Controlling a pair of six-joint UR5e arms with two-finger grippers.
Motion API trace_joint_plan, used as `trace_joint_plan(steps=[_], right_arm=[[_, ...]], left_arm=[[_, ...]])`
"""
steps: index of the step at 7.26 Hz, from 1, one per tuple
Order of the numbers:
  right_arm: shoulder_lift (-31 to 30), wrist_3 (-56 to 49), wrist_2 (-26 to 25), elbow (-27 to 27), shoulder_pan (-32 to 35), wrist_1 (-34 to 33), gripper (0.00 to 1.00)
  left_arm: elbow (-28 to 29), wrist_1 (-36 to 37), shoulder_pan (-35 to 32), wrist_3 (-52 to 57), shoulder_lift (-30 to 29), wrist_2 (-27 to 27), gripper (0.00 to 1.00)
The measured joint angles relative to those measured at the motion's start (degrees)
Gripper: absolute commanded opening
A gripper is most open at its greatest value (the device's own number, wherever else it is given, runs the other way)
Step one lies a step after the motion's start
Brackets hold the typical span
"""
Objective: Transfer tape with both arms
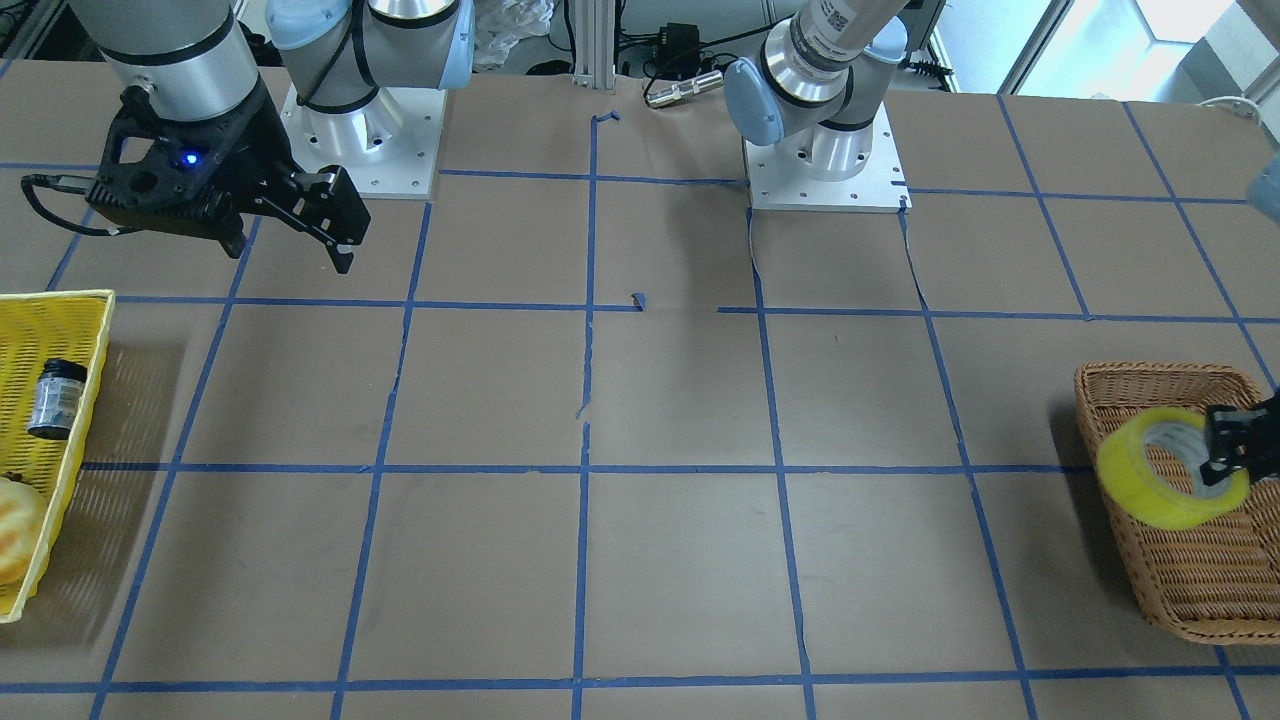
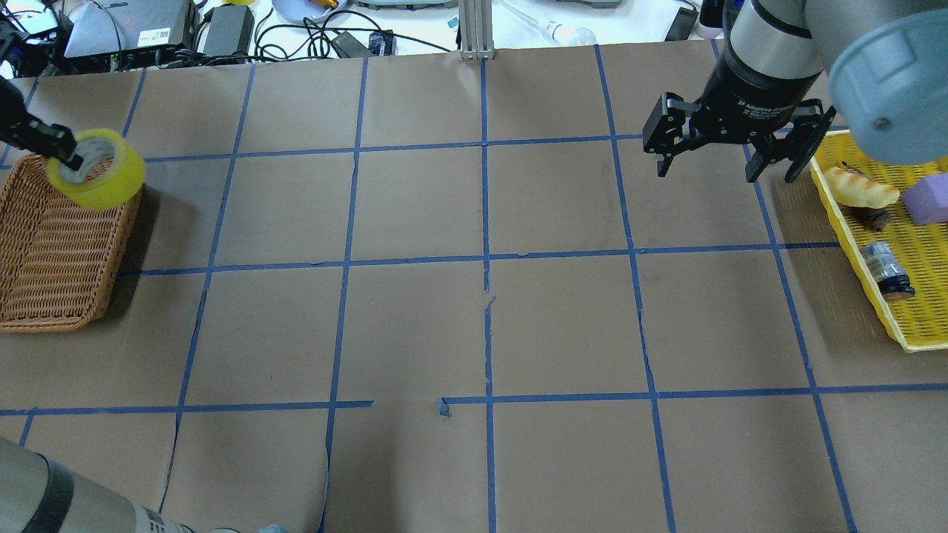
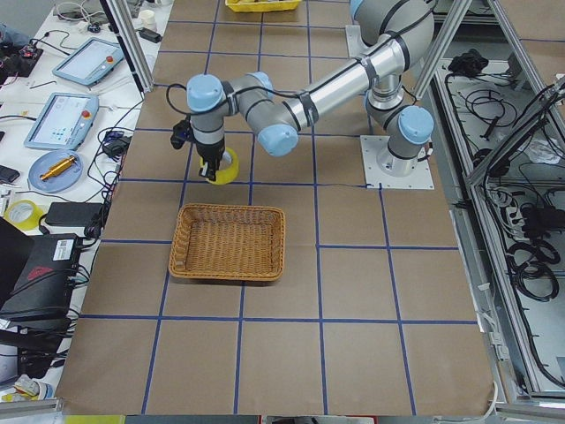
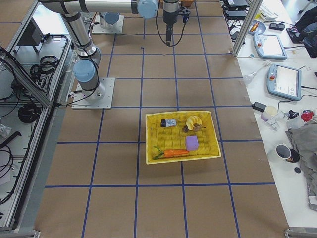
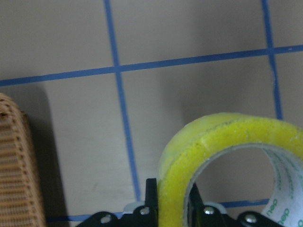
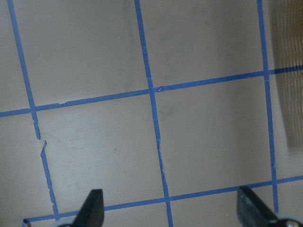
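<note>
**Carrying the roll to the wicker basket**

The left gripper's fingers (image 5: 150, 204) pinched the wall of the tape (image 5: 222, 142), one on the yellow outer face and the other, it seemed, inside the white core. The roll hung roughly flat in that grip. The left gripper (image 2: 65, 152) held the tape (image 2: 100, 172) in the air, clear of the wicker basket (image 2: 70, 323), at the basket's corner nearest mid-table and with bare table (image 2: 415, 326) under it in the wrist view.

The right gripper (image 2: 707, 169) hung well apart on the far side, jaws spread wide and empty, near the yellow tray (image 2: 926, 345).

The step in hand looked like the lowering of the tape into the wicker basket. To do it well, the left arm probably needed to travel level and unhurried, since a glossy roll gripped by one wall could pivot or slip. Release by the left should wait until the roll was down in the basket. The main risk appeared to be a dropped roll that would bounce or roll off across the table.
</note>
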Motion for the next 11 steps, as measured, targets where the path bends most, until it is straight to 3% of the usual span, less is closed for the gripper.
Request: trace_joint_plan(steps=[3, 4, 5, 6, 9, 11], right_arm=[[-0.4, -0.1, 0.1, -0.1, -0.1, 0.1, 1.00], [-0.5, -0.1, 0.2, -0.1, -0.1, 0.2, 1.00], [-0.5, -0.2, 0.2, -0.1, -0.1, 0.2, 1.00], [-0.5, -0.5, 0.2, -0.1, -0.1, 0.2, 1.00], [-0.7, -4.9, 0.0, -0.1, -0.1, 0.1, 1.00], [-0.8, -5.5, -0.1, 0.0, -0.1, 0.0, 1.00]], left_arm=[[0.3, 6.9, 8.3, 12.0, -7.7, -2.8, 0.00], [0.3, 9.0, 8.7, 12.5, -10.3, -3.8, 0.07], [0.1, 11.4, 8.8, 12.6, -12.2, -4.7, 0.50], [-0.1, 12.9, 8.8, 12.6, -13.1, -5.0, 0.77], [0.0, 11.2, 5.3, 10.3, -10.1, -4.8, 0.80], [0.3, 0.5, -3.3, 0.2, -1.9, -4.2, 0.80]])
